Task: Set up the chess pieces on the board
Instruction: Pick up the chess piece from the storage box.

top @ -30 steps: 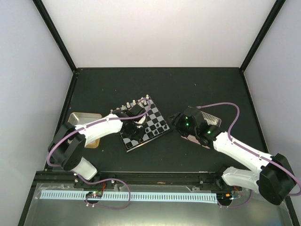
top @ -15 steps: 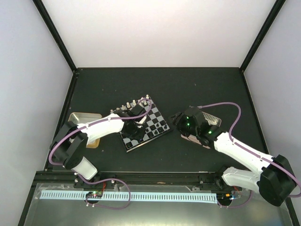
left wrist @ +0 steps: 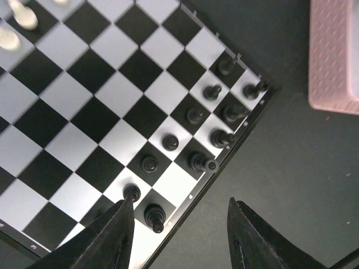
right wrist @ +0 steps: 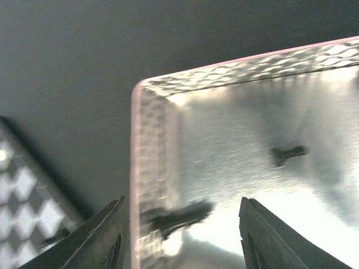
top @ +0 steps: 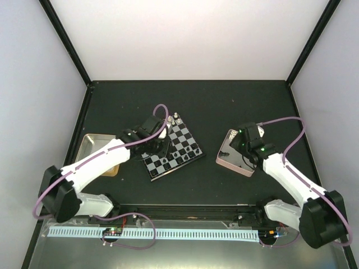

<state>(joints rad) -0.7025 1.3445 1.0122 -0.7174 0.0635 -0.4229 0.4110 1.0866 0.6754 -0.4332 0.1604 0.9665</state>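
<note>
Both sets of jaws stand open and empty. The left jaws hang over the small black-and-silver checkered chessboard (left wrist: 90, 101), their two dark fingers (left wrist: 115, 241) parted above its near corner with nothing between them. Glossy black chess pieces (left wrist: 195, 115) stand upright in two short rows along one edge of the board. A few pale silvery-white pieces (left wrist: 11, 38) stand at the opposite side.

The right jaws hover over the square pink-rimmed metal tray (right wrist: 150, 140), which sits on the dark bench (top: 224, 103) to the right of the board and apart from it. Their fingers (right wrist: 109, 241) are spread wide. Below the gap between them a small black piece (right wrist: 179, 216) lies on its side on the tray floor, close against the tray's wall nearest the board. It is blurred, so its type cannot be told. Its long axis runs roughly from one finger toward the other. The jaws would therefore probably close along its length rather than across its waist, and a turn of the wrist looks needed first. A second black piece (right wrist: 289, 152) lies flat deeper in the tray.

The right arm is plainly the nearer one to both fallen pieces. A tan-rimmed tray (top: 90, 141) sits left of the board.
</note>
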